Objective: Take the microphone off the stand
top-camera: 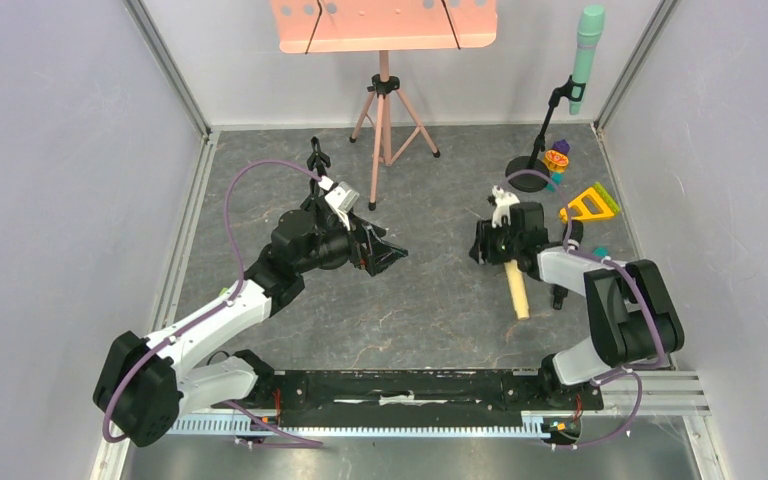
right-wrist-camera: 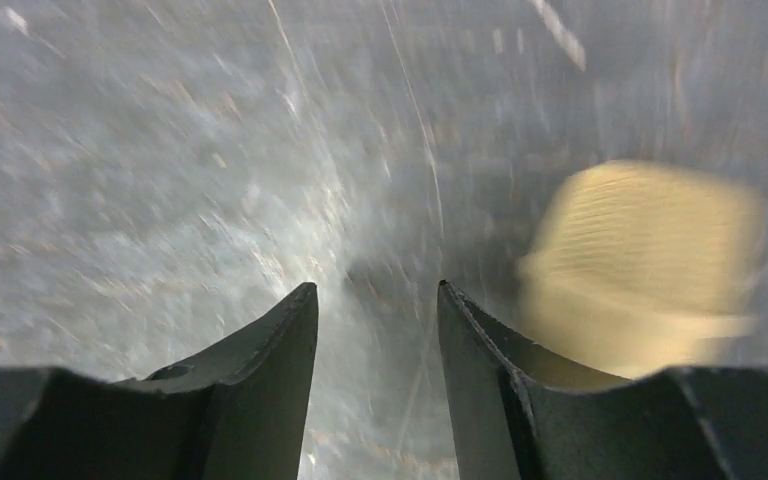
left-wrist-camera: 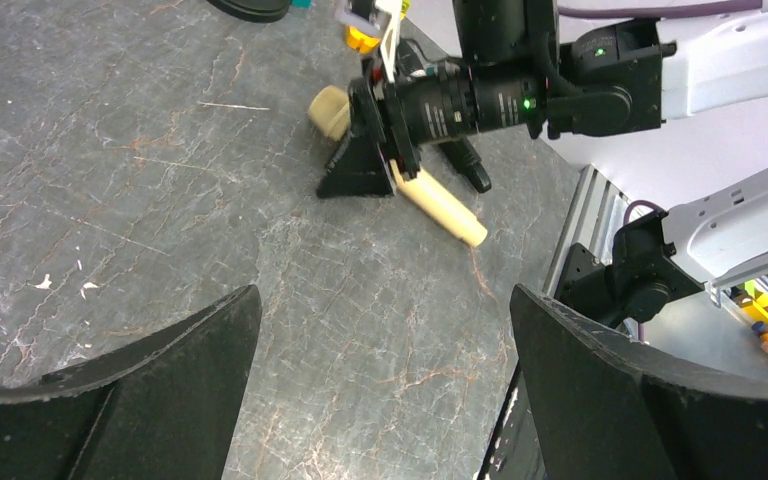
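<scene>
Grey table [top-camera: 420,320], pale walls. Mic [top-camera: 588,55] on stand [top-camera: 545,140], far right corner: not yet removed. Left gripper [top-camera: 392,251] jaws spread wide, empty. Right gripper [right-wrist-camera: 377,295] jaws narrowly parted, empty.

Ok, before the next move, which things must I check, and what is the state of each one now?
1. The mint-green microphone sits in the clip of the black stand: ok.
2. The left hand is open with nothing in it: ok.
3. The right hand holds nothing: ok.
4. The right hand is near the microphone: not ok; it is low beside the beige cylinder on the table.
5. The way to the stand is free past the colourful toy at its base: cannot tell.
</scene>
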Robot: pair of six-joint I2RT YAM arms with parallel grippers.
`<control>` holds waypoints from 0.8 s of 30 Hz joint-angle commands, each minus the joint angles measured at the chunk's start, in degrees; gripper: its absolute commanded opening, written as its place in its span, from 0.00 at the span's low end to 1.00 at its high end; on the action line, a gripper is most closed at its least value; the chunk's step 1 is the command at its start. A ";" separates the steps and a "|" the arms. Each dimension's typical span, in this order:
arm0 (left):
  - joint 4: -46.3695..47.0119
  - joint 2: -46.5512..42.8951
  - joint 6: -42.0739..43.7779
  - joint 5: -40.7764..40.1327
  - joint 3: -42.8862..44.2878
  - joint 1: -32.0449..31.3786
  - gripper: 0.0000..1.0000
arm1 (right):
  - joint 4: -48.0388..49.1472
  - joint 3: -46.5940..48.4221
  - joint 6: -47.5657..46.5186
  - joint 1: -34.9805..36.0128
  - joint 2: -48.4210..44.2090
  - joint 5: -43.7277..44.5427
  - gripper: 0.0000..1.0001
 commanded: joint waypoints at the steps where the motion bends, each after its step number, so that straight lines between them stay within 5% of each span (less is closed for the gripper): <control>1: 2.17 0.32 1.55 -0.57 0.73 -0.20 1.00 | -3.67 -2.37 0.06 -0.84 -2.43 8.15 0.53; 11: 2.41 0.29 1.10 -1.10 0.29 -0.22 1.00 | -6.09 0.01 -6.27 -1.16 -4.98 13.58 0.59; 16: 2.59 0.80 0.97 -0.92 0.50 -0.21 1.00 | -2.69 0.94 -4.89 -1.26 -7.15 14.69 0.59; 21: 2.51 0.13 0.94 -1.66 0.30 -0.20 1.00 | 2.83 2.19 -0.66 -2.89 -9.27 29.82 0.67; 24: 2.63 -0.27 1.14 -2.13 0.14 -0.20 1.00 | 6.97 4.43 0.99 -7.14 -7.37 27.58 0.67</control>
